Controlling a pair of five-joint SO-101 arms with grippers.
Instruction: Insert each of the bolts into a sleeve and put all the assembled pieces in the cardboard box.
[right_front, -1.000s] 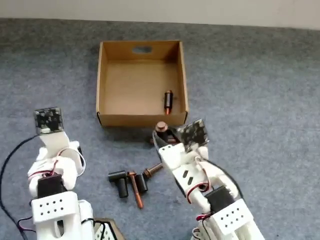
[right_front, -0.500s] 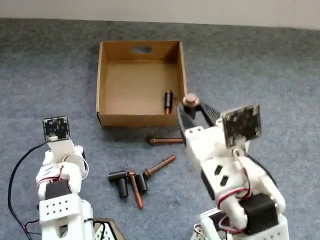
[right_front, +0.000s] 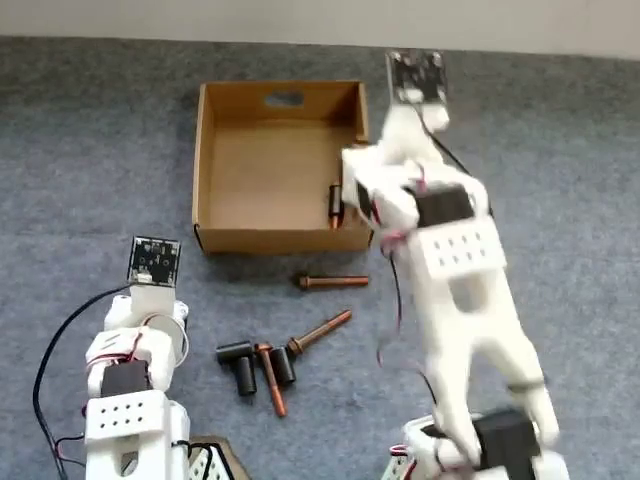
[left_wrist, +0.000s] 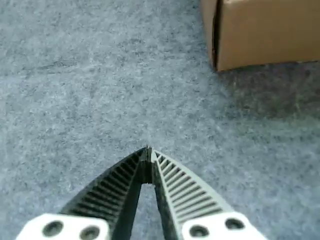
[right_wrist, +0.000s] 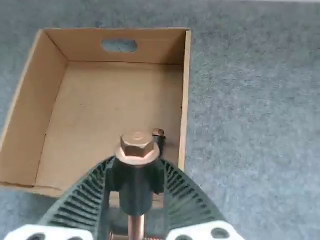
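My right gripper (right_wrist: 137, 162) is shut on a black sleeve with a copper bolt (right_wrist: 137, 145) through it, held above the cardboard box (right_wrist: 186, 95) near its front right part. One assembled piece (right_front: 337, 203) lies inside the box by the right wall. Three loose copper bolts (right_front: 333, 282) (right_front: 320, 332) (right_front: 270, 378) and three black sleeves (right_front: 235, 352) (right_front: 245, 376) (right_front: 283, 365) lie on the carpet in front of the box. My left gripper (left_wrist: 147, 152) is shut and empty, low over bare carpet, short of the box's front left corner (left_wrist: 260, 35).
Grey carpet covers the whole floor. The right arm (right_front: 450, 260) stretches over the carpet to the box's right wall. The left arm (right_front: 135, 350) stands at the front left. A small cardboard piece (right_front: 210, 455) lies by the left arm's base.
The right arm has lifted the sleeved bolt higher and carried it over the box. The left arm has shifted slightly right and forward.
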